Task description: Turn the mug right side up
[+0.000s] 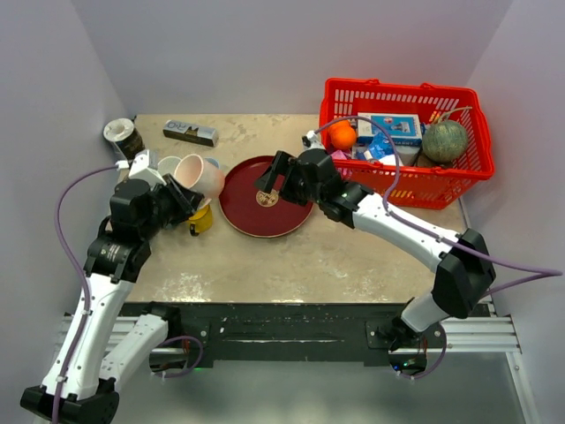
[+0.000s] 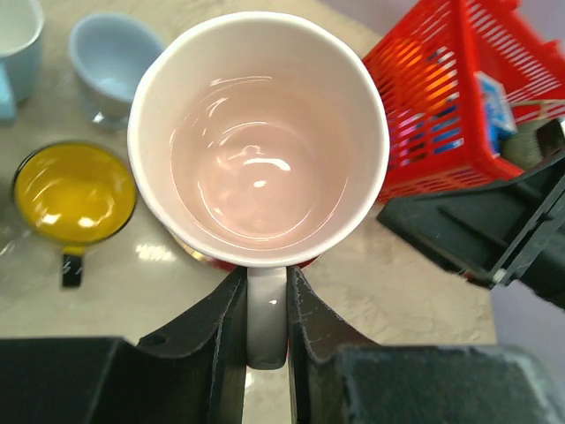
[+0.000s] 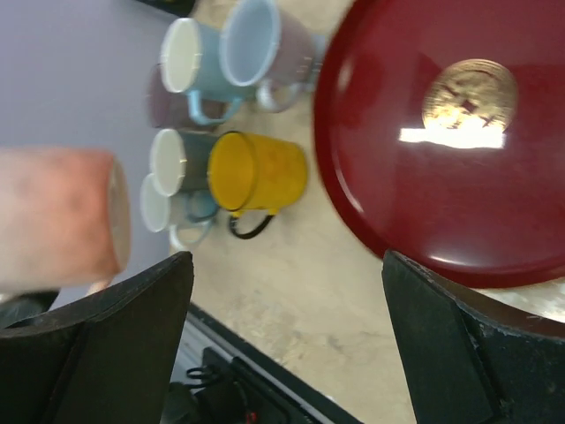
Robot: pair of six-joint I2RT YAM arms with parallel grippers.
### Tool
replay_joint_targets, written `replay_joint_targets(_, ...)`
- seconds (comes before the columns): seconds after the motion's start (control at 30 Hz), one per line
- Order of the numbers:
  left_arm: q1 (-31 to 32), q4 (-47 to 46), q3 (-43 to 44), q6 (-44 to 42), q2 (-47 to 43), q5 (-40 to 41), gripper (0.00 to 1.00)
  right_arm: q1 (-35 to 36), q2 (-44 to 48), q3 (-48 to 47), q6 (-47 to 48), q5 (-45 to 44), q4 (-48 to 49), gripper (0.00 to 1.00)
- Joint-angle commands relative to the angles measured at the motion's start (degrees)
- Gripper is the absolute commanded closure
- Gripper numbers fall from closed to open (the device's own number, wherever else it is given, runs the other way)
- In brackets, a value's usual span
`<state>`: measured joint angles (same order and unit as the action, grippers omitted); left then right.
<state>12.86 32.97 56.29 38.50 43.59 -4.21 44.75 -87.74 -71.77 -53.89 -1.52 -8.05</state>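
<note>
Top cam high behind, facing table (image 1: 335, 256); wrist cams close-in, downward, both w/ yellow mug (image 2: 75, 194)

A dark red plate (image 1: 247, 210) with a gold emblem lies near the middle of the table (image 1: 353, 265). At 2 o'clock stands a red basket (image 1: 402, 196) holding an orange (image 1: 343, 135), a green melon (image 1: 444, 140) and a blue-and-white box (image 1: 393, 130). At 9 o'clock a yellow mug (image 1: 201, 221) sits beside a pale blue mug (image 3: 190, 64), while a dark box (image 1: 190, 132) and a round tin (image 1: 122, 137) lie toward 10 o'clock.
</note>
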Motion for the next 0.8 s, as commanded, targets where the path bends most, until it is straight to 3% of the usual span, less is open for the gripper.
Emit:
replay_joint_targets(0.0,-0.12,7.96,-0.21,-3.18,-3.6,4.03,1.0,-0.1,-0.32,-0.57,-1.83,-6.83,-4.52,0.09)
replay_joint_targets(0.23,-0.12,11.68,-10.31,-1.59,-7.64,3.07,1.0,-0.19,-3.4,-2.58,-1.84,-5.08,-6.79,0.09)
replay_joint_targets(0.37,-0.12,14.22,-12.96,-2.64,-3.71,2.1,1.0,-0.54,-4.28,-3.03,-1.48,-4.55,-7.5,0.09)
replay_joint_targets(0.77,0.49,8.25,-18.23,2.45,-1.94,6.14,1.0,-2.3,-5.68,-3.47,-1.31,-1.65,-8.29,0.09)
